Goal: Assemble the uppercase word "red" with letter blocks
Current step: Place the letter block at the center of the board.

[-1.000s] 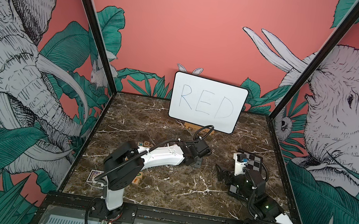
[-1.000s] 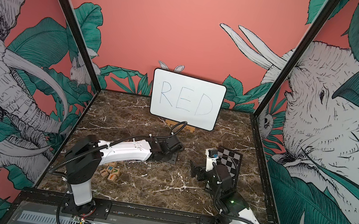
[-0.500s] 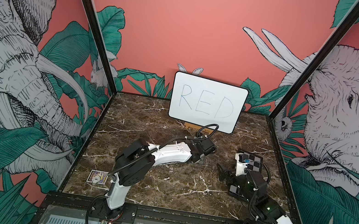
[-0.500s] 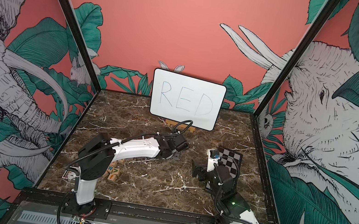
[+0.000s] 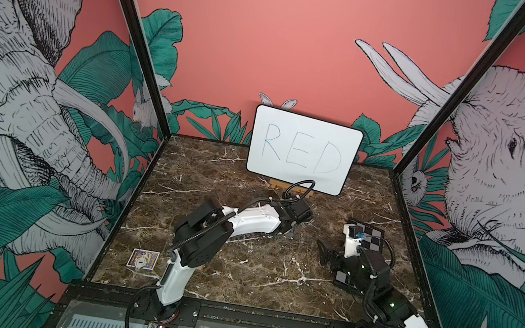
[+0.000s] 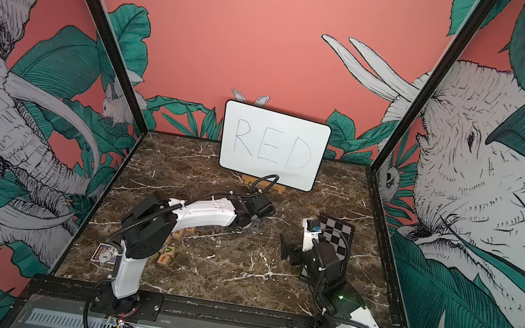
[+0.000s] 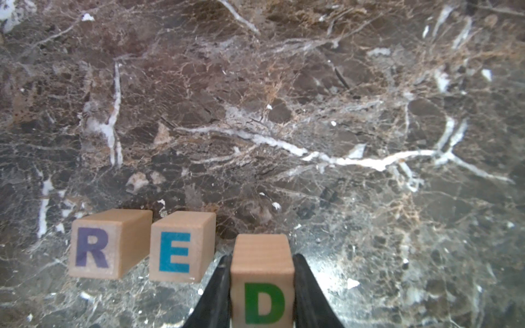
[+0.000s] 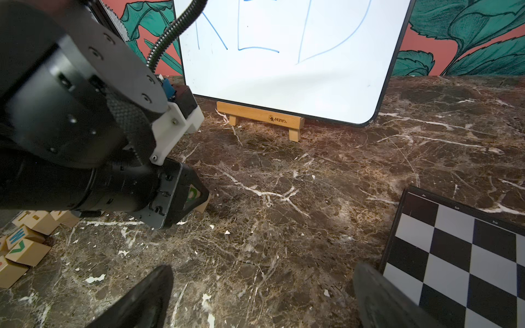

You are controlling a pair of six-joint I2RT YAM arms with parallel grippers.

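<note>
The left arm [image 5: 252, 221] has reached further out toward the whiteboard [image 5: 303, 150] than it did 1 second ago, its elbow now higher and further forward. That has carried the left gripper [image 7: 261, 257] a little nearer the board's wooden stand. The right arm has hardly shifted.

The left gripper is clamped on the D block [image 7: 262, 286], 1 finger pressed on each side and the green letter facing the wrist camera. The R block [image 7: 93, 250] and E block [image 7: 177, 250] stand side by side on the marble [image 7: 255, 113], a narrow gap between them. The D block is just beside the E block, but set nearer the wrist than the other 2, not in line with them. Whether it touches the marble I cannot tell.

The right gripper [image 8: 262, 268] has its fingers spread wide and holds nothing, low over the marble next to the chequered board [image 8: 460, 255]. Spare blocks [image 6: 170, 250] lie clustered by the left arm's base.
</note>
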